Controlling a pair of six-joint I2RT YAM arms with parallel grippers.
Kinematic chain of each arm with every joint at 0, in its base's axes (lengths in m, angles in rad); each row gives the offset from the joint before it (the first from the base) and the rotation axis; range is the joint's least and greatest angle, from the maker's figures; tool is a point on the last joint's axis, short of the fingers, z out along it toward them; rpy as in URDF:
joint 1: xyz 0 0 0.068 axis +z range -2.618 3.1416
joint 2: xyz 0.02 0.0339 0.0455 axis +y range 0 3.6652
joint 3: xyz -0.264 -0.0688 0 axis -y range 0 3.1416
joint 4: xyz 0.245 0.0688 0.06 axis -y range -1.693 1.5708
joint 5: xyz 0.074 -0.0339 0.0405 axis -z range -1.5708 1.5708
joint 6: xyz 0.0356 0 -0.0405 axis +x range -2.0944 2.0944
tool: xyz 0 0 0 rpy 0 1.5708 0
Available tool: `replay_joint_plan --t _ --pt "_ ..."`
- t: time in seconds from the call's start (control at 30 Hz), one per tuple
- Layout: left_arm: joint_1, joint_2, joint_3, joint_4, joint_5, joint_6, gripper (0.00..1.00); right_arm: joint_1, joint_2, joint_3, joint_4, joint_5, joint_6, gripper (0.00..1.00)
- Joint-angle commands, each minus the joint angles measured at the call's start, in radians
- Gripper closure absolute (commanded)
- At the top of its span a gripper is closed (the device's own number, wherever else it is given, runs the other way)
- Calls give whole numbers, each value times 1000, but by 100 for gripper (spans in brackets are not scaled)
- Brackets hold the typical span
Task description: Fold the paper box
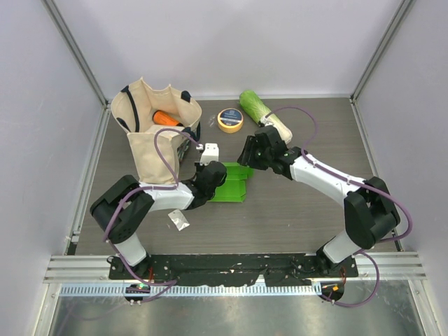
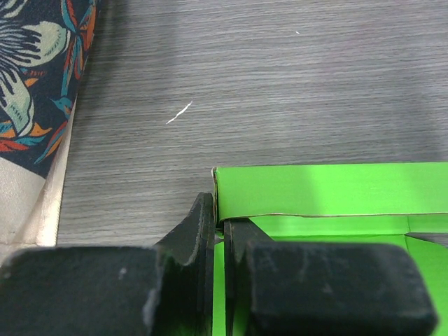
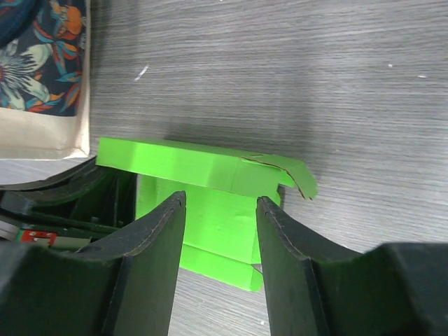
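Left gripper point(image 1: 215, 175) mid-frame, pinched tight on the paper box point(image 1: 234, 185). Right gripper point(image 1: 246, 152) just upper-right of it, fingers spread.

Canvas bag point(image 1: 143, 150), tape roll point(image 1: 230, 120) and cabbage point(image 1: 260, 112) rest on table point(image 1: 280, 217).

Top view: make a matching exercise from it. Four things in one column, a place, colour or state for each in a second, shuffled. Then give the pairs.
1. paper box
2. tape roll
3. tote bag
4. left gripper

A. shut on the paper box's wall
B. far left, orange item inside
C. yellow ring near the far edge
D. bright green, in the middle

Pairs: 1-D, 2-C, 3-B, 4-A
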Motion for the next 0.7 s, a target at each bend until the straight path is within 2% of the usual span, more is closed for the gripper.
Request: replay_joint_plan --t 0.0,0.43,0.67 --pt "-1 -42 -11 34 -29 19 100 -13 5 -38 129 -71 88 50" --pt "0 -48 -19 39 -24 19 100 -28 39 -120 258 -119 193 50" --pt "-1 -51 -24 40 -20 19 100 -102 28 -279 580 -230 406 52"
